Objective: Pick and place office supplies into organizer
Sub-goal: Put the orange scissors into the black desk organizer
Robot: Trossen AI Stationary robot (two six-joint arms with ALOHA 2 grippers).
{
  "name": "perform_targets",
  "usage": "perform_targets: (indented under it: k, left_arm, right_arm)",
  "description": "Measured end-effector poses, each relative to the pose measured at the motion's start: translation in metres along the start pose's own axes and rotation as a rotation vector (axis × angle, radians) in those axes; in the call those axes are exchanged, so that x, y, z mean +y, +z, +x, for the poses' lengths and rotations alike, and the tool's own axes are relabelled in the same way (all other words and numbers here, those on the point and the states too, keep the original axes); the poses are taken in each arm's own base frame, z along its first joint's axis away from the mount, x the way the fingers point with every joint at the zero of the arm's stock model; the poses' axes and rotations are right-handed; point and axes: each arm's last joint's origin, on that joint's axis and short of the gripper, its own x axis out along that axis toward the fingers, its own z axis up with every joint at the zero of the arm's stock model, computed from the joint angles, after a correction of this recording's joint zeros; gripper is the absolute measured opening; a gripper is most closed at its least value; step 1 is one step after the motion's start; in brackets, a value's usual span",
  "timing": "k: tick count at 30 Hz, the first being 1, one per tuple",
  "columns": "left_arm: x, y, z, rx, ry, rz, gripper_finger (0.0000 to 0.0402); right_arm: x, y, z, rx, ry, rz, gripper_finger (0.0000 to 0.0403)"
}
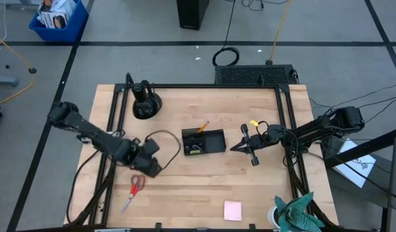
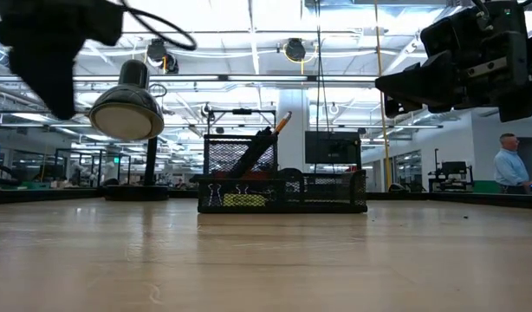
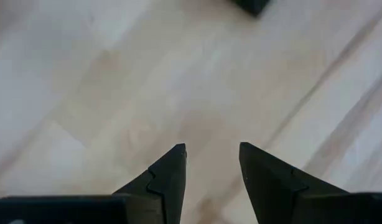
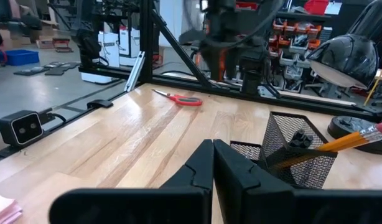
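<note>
1. Black wire mesh forms the organizer [image 1: 203,142] at the table's [image 1: 204,193] centre; the low view shows binder clips [image 2: 226,194] and a yellow-green piece [image 2: 245,200] inside.
2. From above, the red-handled scissors [image 1: 133,191] lie near the front left and the pink notepad [image 1: 233,210] front right, both outside it.
3. An orange pencil [image 1: 203,126] leans in the organizer's tall cup.
4. Left gripper [image 1: 149,165] hovers over bare table behind the scissors, jaws spread and empty.
5. Right gripper [image 1: 238,147] hangs right of the organizer, fingers pressed together.
</note>
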Motion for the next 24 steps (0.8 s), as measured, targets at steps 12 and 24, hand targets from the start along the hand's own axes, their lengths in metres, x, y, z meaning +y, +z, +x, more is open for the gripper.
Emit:
perform_targets:
  k: [12,24]
  left_arm:
    - [-0.013,-0.043,0.015,0.202,0.114,-0.313,0.0157]
    - [-0.029,-0.088,0.024,0.316,0.181,-0.315,0.0157]
  right_arm:
    - [0.000,-0.003,0.000,0.029,0.003,0.040,0.0004]
    - [0.000,-0.004,0.000,0.036,0.004,0.042,0.0004]
